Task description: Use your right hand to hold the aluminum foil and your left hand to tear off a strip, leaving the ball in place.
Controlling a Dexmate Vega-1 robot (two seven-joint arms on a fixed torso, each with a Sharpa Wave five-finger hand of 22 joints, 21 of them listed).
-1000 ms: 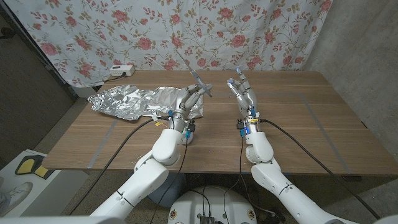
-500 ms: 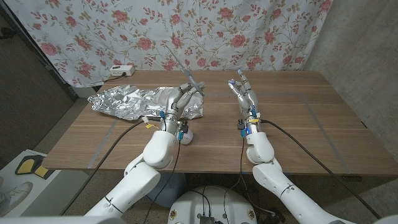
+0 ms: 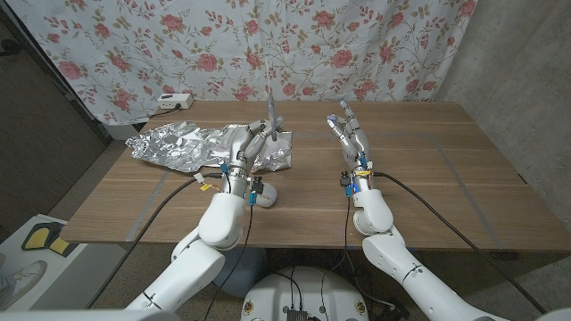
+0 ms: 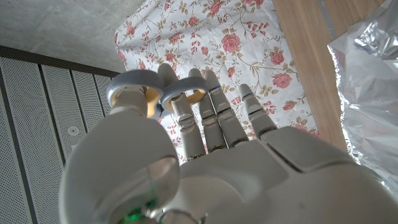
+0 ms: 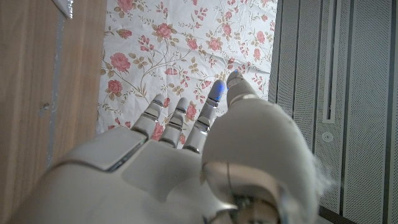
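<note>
A crumpled sheet of aluminum foil lies on the left half of the wooden table; its edge also appears in the left wrist view. My left hand is raised over the foil's right end. Its thumb and a finger are through the handle loops of a pair of scissors that stands almost upright. In the left wrist view the left hand has its fingers reaching up, and the scissors' grey and orange handle loops show there. My right hand stands to the right of the foil, apart from it, fingers spread and holding nothing.
A small white box sits at the table's back left edge. A floral curtain hangs behind the table. Grey tape lines mark the tabletop. Bare wood lies to the right of my right hand.
My left arm has swung to the left and the hand has turned, so the pair of scissors went from slanted to nearly upright. The right hand has stayed put.
</note>
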